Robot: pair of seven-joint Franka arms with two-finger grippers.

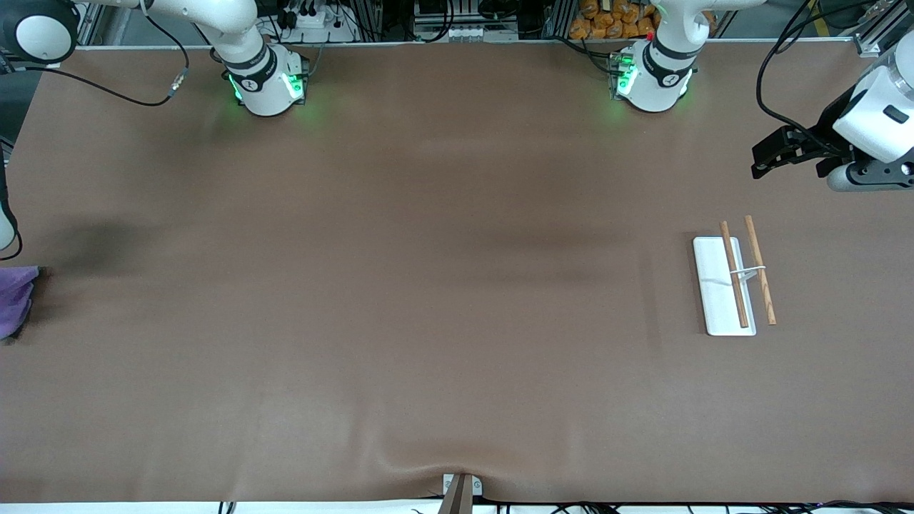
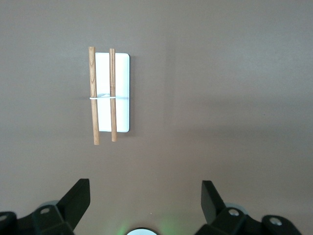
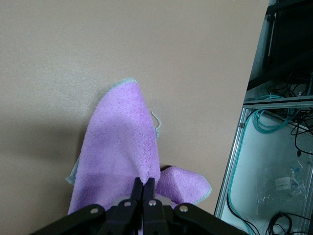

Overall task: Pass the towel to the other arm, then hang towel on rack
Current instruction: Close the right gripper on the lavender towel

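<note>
The purple towel point(image 3: 120, 147) is pinched at one fold by my right gripper point(image 3: 145, 182), which is shut on it; the rest of the cloth still lies on the brown table. In the front view only a part of the towel point(image 1: 14, 300) shows, at the right arm's end of the table, and the right gripper is out of that view. The rack point(image 1: 714, 285) stands on the table at the left arm's end, with a white base, two wooden rods and a wire bracket. It also shows in the left wrist view point(image 2: 122, 88). My left gripper point(image 1: 767, 153) is open and empty in the air, over the table beside the rack point(image 2: 145, 196).
The table's edge at the right arm's end lies close to the towel, with an aluminium frame and cables point(image 3: 274, 147) past it. A black cable point(image 1: 143, 100) lies near the right arm's base. A camera mount point(image 1: 460, 492) sits at the front edge.
</note>
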